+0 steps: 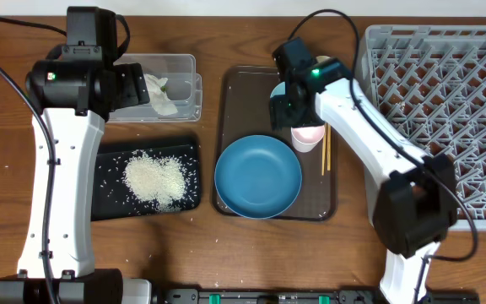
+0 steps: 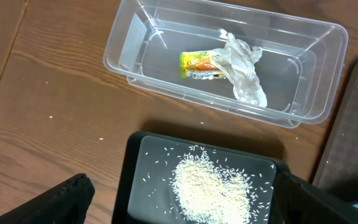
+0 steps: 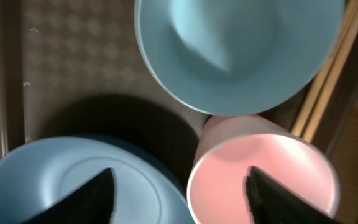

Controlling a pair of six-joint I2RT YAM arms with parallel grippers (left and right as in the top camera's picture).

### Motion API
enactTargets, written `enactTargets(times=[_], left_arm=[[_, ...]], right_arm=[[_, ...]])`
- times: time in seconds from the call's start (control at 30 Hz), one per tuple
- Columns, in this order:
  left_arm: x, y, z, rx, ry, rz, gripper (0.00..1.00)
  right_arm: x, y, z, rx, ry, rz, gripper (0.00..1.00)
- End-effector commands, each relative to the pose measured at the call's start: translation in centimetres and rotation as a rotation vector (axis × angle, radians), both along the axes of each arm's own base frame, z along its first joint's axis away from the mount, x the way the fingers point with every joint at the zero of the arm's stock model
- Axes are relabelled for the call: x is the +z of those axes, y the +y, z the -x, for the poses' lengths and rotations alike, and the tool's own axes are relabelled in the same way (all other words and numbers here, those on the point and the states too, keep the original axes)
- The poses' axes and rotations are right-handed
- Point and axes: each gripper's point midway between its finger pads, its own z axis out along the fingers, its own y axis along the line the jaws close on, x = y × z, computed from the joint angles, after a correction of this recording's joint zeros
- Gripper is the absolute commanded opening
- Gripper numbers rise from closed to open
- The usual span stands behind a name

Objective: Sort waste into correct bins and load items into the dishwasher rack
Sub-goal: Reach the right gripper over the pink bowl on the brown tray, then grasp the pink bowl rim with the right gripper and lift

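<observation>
— Right end effector [image 3: 180,177] half-wide, nothing gripped yet, straddling rim of pink cup [image 3: 263,180] on brown tray [image 3: 73,56], snug against light-blue bowl [image 3: 235,50].
— Advice?
— Close squarely on cup wall; lift straight, clear of chopsticks [image 3: 328,68]. Left end effector [image 2: 185,196] wide, empty, over clear tub.

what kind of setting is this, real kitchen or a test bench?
Most likely a lab bench staged as a dish-clearing station, not a real kitchen: a bare wooden table with a grey dishwasher rack sitting loose on it, a brown serving tray, and a clear tub used as a bin.
</observation>
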Motion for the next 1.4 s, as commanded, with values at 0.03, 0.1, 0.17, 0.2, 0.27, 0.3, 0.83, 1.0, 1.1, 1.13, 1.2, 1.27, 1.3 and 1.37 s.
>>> enactTargets(times=[0.03, 0.1, 0.17, 0.2, 0.27, 0.3, 0.83, 1.0, 1.1, 1.13, 1.2, 1.27, 1.3, 1.37], left_arm=[[0.2, 0.3, 0.2, 0.001, -0.001, -0.012, 0.96], [0.2, 0.3, 0.2, 0.001, -0.001, -0.012, 0.96], [0.2, 0.3, 0.2, 0.001, -0.001, -0.012, 0.96], [0.2, 0.3, 0.2, 0.001, -0.001, -0.012, 0.96], [0.2, 0.3, 0.2, 0.001, -0.001, -0.012, 0.96], [0.2, 0.3, 0.2, 0.001, -0.001, -0.012, 0.96], [0.2, 0.3, 0.2, 0.001, -0.001, -0.012, 0.96], [0.2, 0.3, 0.2, 0.001, -0.001, -0.012, 0.96], [0.2, 0.3, 0.2, 0.001, -0.001, -0.012, 0.96], [0.2, 0.3, 0.2, 0.001, -0.001, -0.012, 0.96], [0.2, 0.3, 0.2, 0.001, -0.001, -0.012, 0.96], [0.2, 0.3, 0.2, 0.001, -0.001, -0.012, 0.96], [0.2, 0.3, 0.2, 0.001, -0.001, -0.012, 0.96], [0.2, 0.3, 0.2, 0.001, -0.001, -0.012, 0.96]], right_arm=[[-0.9, 0.5, -0.1, -0.016, 0.019, -0.001, 0.59], [-1.0, 0.5, -0.1, -0.018, 0.022, 0.0, 0.55], [-1.1, 0.5, -0.1, -0.018, 0.024, 0.002, 0.5], [-1.1, 0.5, -0.1, -0.018, 0.024, 0.003, 0.47], [-1.1, 0.2, 0.0, -0.021, 0.028, 0.018, 0.4], [-1.2, 0.0, 0.1, -0.022, 0.032, 0.026, 0.38], [-3.7, -0.6, 1.8, -0.045, 0.091, 0.04, 0.17], [-2.4, 0.2, 1.5, -0.039, 0.083, -0.003, 0.07], [-1.2, 0.2, 1.5, -0.039, 0.074, -0.007, 0.01], [-0.6, 0.2, 1.4, -0.04, 0.07, -0.009, 0.01], [0.4, 0.1, 1.4, -0.041, 0.062, -0.013, 0.01], [1.7, 0.1, 1.4, -0.042, 0.048, -0.021, 0.01], [2.5, 0.1, 1.4, -0.041, 0.04, -0.025, 0.01], [4.6, -0.1, 1.3, -0.044, 0.01, -0.042, 0.01]])
